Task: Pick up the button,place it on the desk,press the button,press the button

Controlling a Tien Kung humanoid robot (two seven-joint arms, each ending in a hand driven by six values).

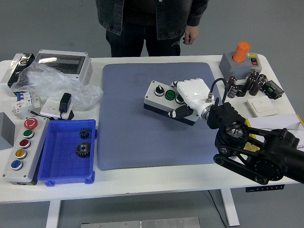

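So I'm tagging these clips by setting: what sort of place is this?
Probably an electrical or robotics lab bench: a push-button control box, loose capacitors and a blue bin of gears.

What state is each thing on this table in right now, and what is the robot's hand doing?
Button box: held just above the grey mat, tilted askew.
Right hand: fingers wrapped on the box's right end.
Blue bin: open, holding two gears.
Five-button panel: lying flat, untouched.
Clear-lid enclosure: lid closed.
Orange-knob box: upright, untouched.
Person: standing at the far side, hands off the table.
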